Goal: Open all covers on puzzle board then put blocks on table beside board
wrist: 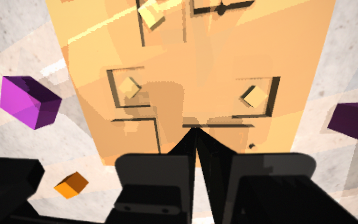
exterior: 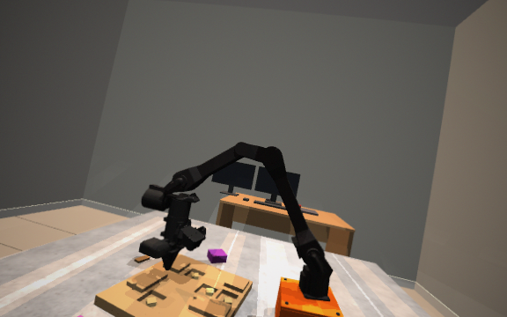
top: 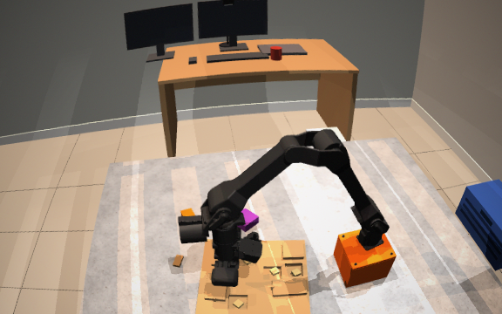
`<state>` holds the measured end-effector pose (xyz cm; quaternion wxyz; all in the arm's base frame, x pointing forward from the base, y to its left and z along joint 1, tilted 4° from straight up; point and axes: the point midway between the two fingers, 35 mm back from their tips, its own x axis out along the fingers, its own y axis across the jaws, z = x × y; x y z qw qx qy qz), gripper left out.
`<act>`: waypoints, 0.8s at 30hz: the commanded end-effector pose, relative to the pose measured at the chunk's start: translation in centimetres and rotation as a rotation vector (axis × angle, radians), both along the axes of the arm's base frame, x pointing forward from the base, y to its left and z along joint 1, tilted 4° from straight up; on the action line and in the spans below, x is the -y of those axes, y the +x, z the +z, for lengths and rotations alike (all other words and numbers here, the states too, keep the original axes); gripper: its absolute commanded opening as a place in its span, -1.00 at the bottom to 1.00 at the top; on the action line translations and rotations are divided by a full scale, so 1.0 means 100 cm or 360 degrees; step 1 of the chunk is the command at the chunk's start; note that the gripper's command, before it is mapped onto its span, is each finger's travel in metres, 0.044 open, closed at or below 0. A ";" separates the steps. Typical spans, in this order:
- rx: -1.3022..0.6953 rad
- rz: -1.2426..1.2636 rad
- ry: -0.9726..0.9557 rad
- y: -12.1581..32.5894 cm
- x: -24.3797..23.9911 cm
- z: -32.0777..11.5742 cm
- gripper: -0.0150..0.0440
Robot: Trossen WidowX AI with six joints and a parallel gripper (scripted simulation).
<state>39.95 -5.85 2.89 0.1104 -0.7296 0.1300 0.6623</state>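
The tan puzzle board (top: 257, 281) (exterior: 114, 304) (wrist: 215, 55) lies flat on the rug. Small pale yellow blocks sit in uncovered wells: one block (top: 274, 270) (exterior: 209, 291) (wrist: 151, 14), a second block (top: 295, 271) (exterior: 228, 299), a third block (top: 238, 303) (exterior: 150, 301) (wrist: 255, 96), and another block (exterior: 194, 275) (wrist: 129, 87). Flat covers stand beside wells: one cover (top: 293, 250) (exterior: 236, 285), another cover (top: 289, 289) (exterior: 209, 307), and one near the fingers. My gripper (exterior: 166, 267) (wrist: 195, 131) is shut and empty, pointing down over that cover's edge; contact cannot be told.
A purple block (top: 248, 219) (exterior: 216, 255) (wrist: 27, 102) and an orange block (top: 187, 213) (wrist: 71, 185) lie off the board. A brown piece (top: 178, 261) (exterior: 142, 259) lies beside it. Another purple block (wrist: 355, 121) lies on the opposite side. The arm stands on an orange box (top: 366, 266) (exterior: 306, 305).
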 end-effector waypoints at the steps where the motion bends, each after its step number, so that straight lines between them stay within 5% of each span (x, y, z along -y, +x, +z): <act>1: 0.0002 0.0006 0.0000 0.000 0.000 0.006 -0.49; 13: 0.0001 -0.0033 0.0003 -0.004 -0.001 0.015 -0.49; 24: 0.0018 -0.0583 0.0053 -0.060 -0.011 0.025 -0.49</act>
